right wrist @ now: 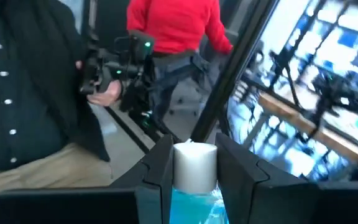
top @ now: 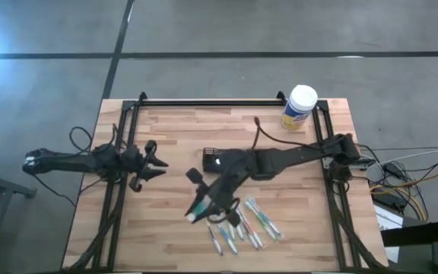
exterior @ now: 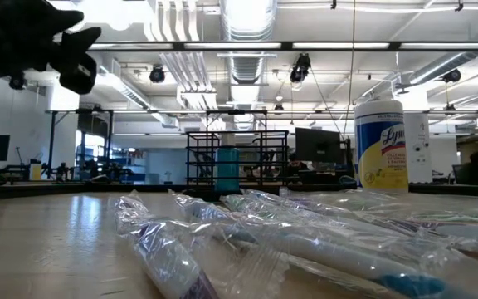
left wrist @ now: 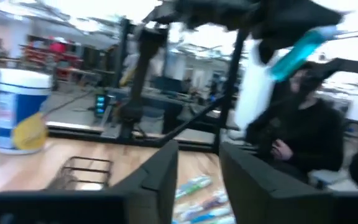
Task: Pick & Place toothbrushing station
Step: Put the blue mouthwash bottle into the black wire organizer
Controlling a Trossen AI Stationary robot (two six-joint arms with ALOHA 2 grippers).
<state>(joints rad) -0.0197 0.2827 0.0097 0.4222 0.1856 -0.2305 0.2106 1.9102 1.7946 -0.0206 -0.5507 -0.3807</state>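
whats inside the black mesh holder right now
In the low view, the holder has something teal upright behind its wires; whether it sits inside or beyond cannot be told. From above, the right arm overlaps the holder, hiding its inside.

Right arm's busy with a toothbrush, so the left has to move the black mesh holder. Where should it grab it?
Probably the top rim of the mesh holder wall facing the left arm, coming down from above. It sits upright with low, thin walls and an open top, so one finger can drop inside. The right arm reaches over its other side. The left gripper is open.
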